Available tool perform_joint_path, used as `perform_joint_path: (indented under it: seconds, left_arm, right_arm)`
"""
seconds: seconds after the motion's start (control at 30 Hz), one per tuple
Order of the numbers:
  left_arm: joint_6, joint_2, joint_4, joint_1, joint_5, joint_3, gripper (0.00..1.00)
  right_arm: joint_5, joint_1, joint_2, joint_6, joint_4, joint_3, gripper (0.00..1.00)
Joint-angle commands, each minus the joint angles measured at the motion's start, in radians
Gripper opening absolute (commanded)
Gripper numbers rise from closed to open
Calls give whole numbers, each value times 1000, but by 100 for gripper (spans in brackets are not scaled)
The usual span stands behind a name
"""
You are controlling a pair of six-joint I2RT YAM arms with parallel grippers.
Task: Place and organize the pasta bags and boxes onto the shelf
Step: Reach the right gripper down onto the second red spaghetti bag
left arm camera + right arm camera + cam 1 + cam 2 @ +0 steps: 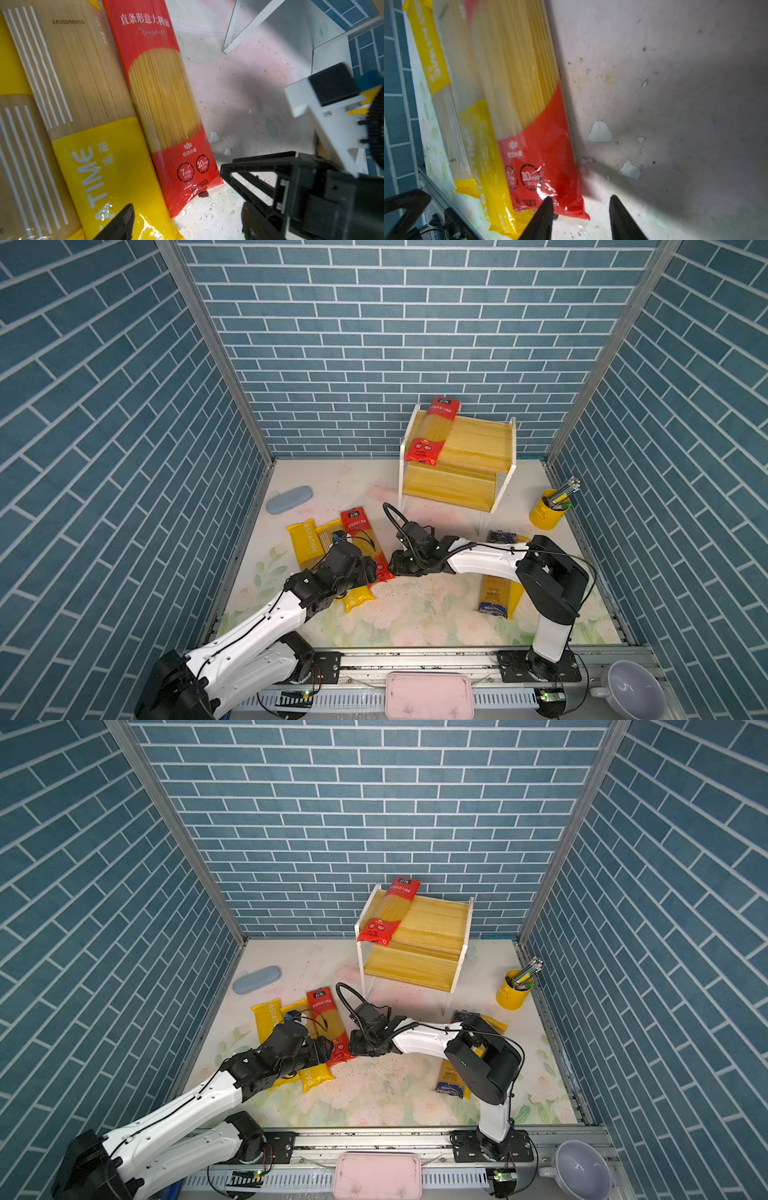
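Observation:
One red pasta bag lies across the shelf's upper board. A second red bag lies on the table beside two yellow PASTATIME bags. The dark blue-ended packet lies partly hidden under the right arm. My left gripper is open over the near corners of the yellow bag and the red bag. My right gripper is open at the red bag's near end, with one finger over its corner.
A grey-blue case lies at the back left. A yellow cup with pens stands right of the shelf. A pink tray and a lavender bowl sit on the front rail. Brick walls close in three sides.

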Motion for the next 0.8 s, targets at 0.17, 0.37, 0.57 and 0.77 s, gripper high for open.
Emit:
perform_joint_path:
  seconds: [0.17,0.37,0.57,0.77]
  left_arm:
    - [-4,-29,16,15,-1,-14,82]
    - [-2,-40,11,18,-6,-10,82]
    - [5,-38,22,19,6,-6,82]
    - [17,-7,47,19,25,10,82]
  right_arm:
    - [-147,-17,88,73,92,39,44]
    - [-178,-19,70,67,108,36,26]
    - [-184,-28,-13,63,106,-15,8]
    - [-216,-45,-122,72,77,-125,2]
